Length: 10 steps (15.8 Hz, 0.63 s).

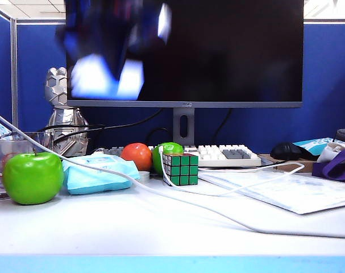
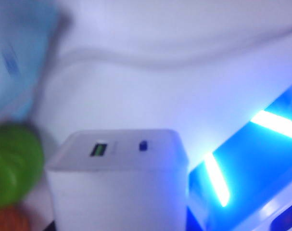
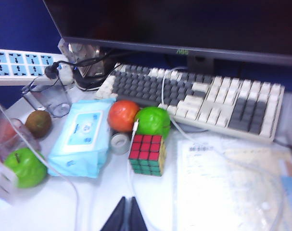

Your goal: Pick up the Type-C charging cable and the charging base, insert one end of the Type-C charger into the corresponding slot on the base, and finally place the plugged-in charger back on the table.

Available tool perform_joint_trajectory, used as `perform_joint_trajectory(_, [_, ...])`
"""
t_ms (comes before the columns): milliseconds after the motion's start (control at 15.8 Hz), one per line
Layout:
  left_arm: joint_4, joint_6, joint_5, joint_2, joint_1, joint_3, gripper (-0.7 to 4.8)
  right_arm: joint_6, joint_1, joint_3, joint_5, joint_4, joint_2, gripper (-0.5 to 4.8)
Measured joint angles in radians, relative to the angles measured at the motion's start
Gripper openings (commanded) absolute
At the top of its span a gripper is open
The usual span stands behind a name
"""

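The left gripper (image 2: 118, 226), raised above the table (image 1: 161, 233), grips the boxy white charging base (image 2: 118, 185), ports upward. The right gripper (image 3: 127, 217) hovers with fingers pressed together over the thin glossy charging cable (image 3: 134, 129) by the cube (image 3: 147, 154).

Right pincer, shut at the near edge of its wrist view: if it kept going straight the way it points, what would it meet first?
Probably the monitor, as the shut right pincer points well above the Rubik's cube and the keyboard. A thin white cable lies below that line; depth is unclear.
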Motion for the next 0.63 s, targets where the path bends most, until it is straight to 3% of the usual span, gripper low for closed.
perform_joint_trajectory(316, [0.406, 0.021, 0.286, -0.240, 0.000, 0.002, -0.06, -0.044, -0.006, 0.000, 0.087, -0.127, 0.042, -0.06])
perform_joint_trajectory(505, [0.548, 0.021, 0.303, -0.328, 0.000, 0.003, -0.06, -0.044, -0.027, 0.000, 0.096, -0.167, 0.087, -0.06])
perform_joint_trajectory(632, [0.589, 0.020, 0.281, -0.367, 0.000, 0.002, -0.06, -0.032, -0.026, 0.000, 0.034, -0.123, 0.133, -0.06])
